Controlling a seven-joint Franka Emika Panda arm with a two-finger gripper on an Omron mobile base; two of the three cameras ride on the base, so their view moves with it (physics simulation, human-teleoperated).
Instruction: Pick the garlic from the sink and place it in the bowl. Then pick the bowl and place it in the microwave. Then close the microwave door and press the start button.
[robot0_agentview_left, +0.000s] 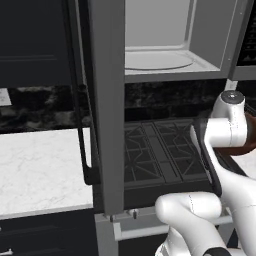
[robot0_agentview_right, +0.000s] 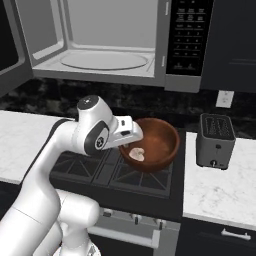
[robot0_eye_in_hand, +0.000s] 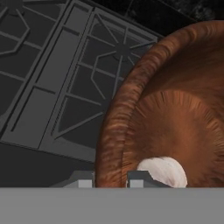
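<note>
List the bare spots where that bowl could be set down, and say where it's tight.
Free: the microwave floor on its turntable, door swung open; the white counter left of the stove; the counter strip in front of the toaster. Tight: the stove grates, where the gripper clamps the bowl rim, garlic inside.

Garlic (robot0_agentview_right: 136, 154) lies in the bowl (robot0_agentview_right: 160, 145) above the stove (robot0_agentview_right: 100, 172), below the microwave (robot0_agentview_right: 115, 40); toaster (robot0_agentview_right: 215, 140) right of the stove.
</note>
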